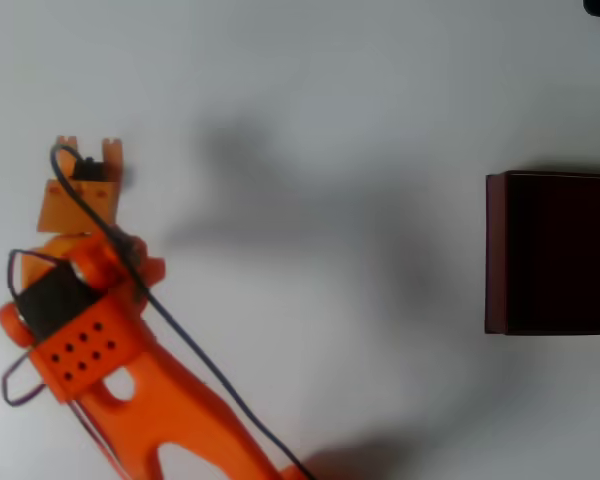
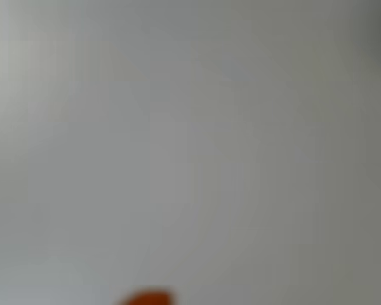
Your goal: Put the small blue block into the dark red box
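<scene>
In the wrist view, nearest to the camera, there is only a blurred pale surface and a small orange tip at the bottom edge, so from there I cannot tell if the tool is open or closed. In the overhead view the orange arm lies far to the left of the dark red box, and its gripper points up in the picture, well apart from the box; its fingers are seen from behind and I cannot tell their state or whether something is between them. The small blue block is not visible to me, maybe hidden under the gripper. The box stands at the right edge on the white table, with a dark inside. I judge the step is still reaching or grasping; next the block must be secured and carried right to the box. No writing or label can be read
</scene>
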